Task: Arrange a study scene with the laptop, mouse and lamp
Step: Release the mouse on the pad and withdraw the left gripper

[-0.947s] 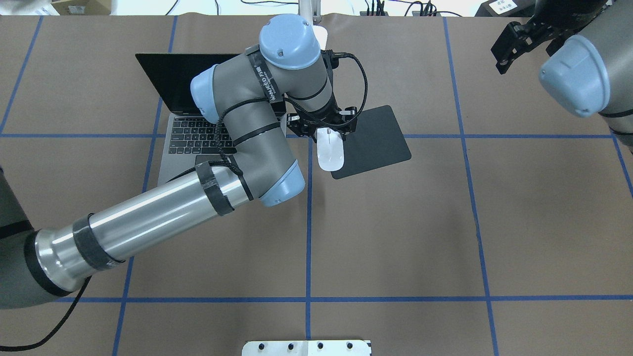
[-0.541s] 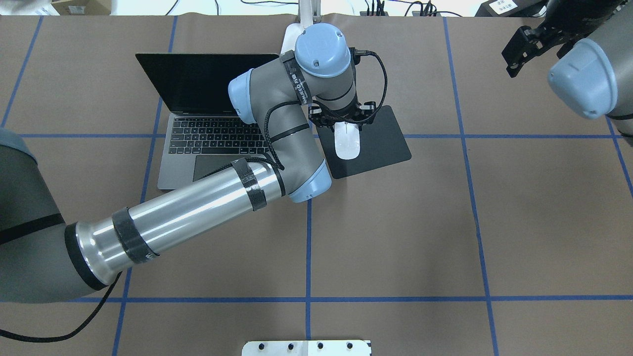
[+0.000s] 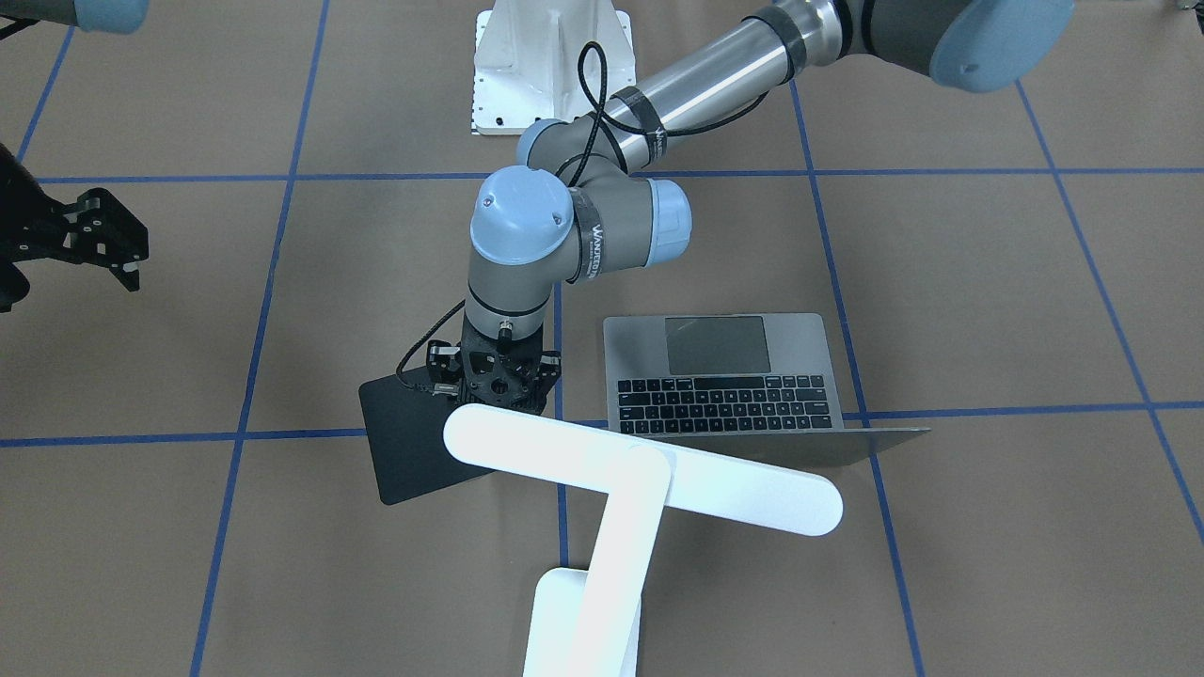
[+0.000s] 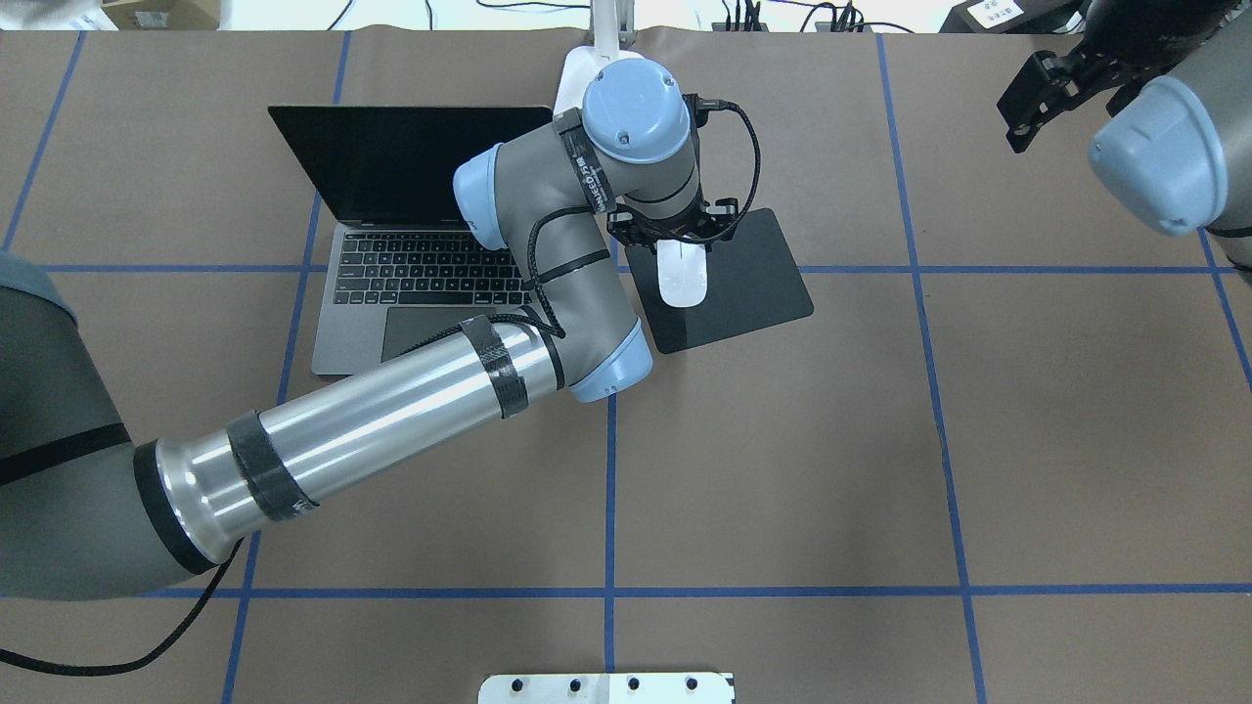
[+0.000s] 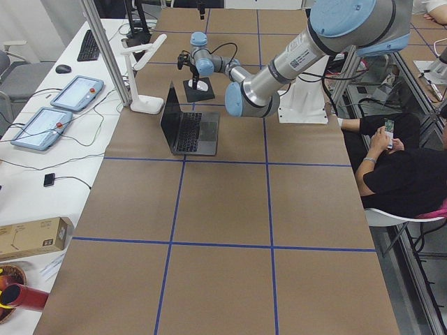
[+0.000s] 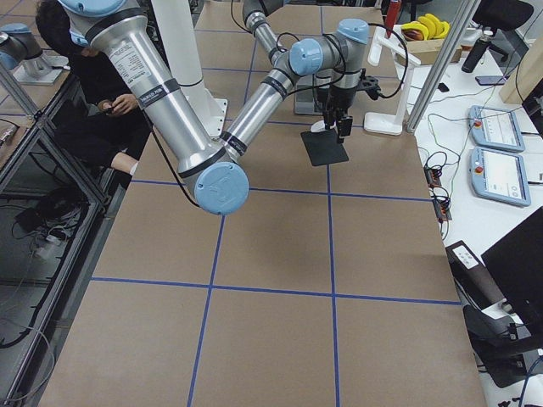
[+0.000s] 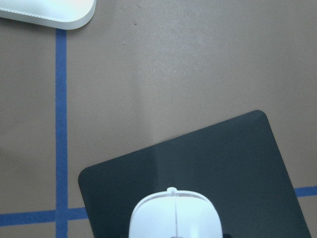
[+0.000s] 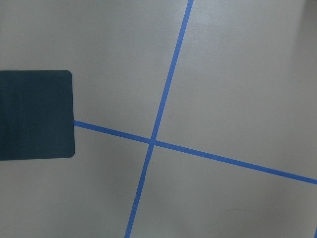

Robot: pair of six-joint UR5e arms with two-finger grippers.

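The grey laptop [image 4: 411, 279] stands open on the left, its screen dark; it also shows in the front view [image 3: 724, 376]. My left gripper [image 4: 677, 242] is partly open around the white mouse [image 4: 682, 279], over the near left part of a black pad [image 4: 758, 279]. The left wrist view shows the mouse [image 7: 173, 215] over the pad [image 7: 223, 163]; I cannot tell whether they touch. The white lamp [image 3: 640, 475] stands behind the laptop and pad, its bar head hiding the mouse in the front view. My right gripper [image 3: 75, 268] is open and empty, raised at the far right.
A white bolted pedestal [image 3: 550, 66] sits at the robot's side of the table. Blue tape lines [image 4: 611, 489] cross the brown table cover. The lamp's base [image 5: 147, 105] is near the far edge, next to a metal post [image 5: 105, 49].
My left gripper has carried the mouse to the right, from the pad's left edge to over the pad. In the last half second it has hardly moved. The right gripper drifted slightly right.
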